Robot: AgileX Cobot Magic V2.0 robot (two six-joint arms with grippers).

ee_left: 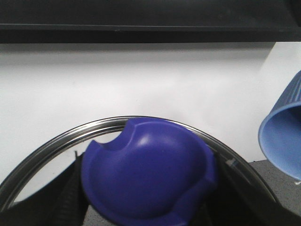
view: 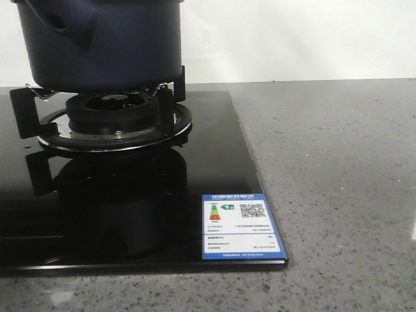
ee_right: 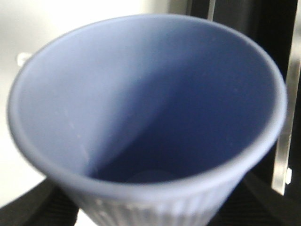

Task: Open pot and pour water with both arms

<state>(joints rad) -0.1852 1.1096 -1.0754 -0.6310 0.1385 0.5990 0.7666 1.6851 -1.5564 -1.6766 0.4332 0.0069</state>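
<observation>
On the stove burner (view: pixel 117 123) the pot (view: pixel 101 42) is sitting, its top cut off in the front view. The lid (ee_left: pixel 148 172) is being held off by the left claw, clamped on its knob; the cup (ee_right: pixel 146 117) is being held by the right claw, fingers barely visible. Opening is judged done, pouring not yet confirmed.

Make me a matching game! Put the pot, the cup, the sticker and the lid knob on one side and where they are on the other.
Things:
1. pot
2. cup
3. sticker
4. lid knob

Places:
A. between the left gripper's fingers
B. on the burner
C. near corner of the black glass cooktop
D. filling the right wrist view

Pairs: 1-B, 2-D, 3-C, 4-A
</observation>
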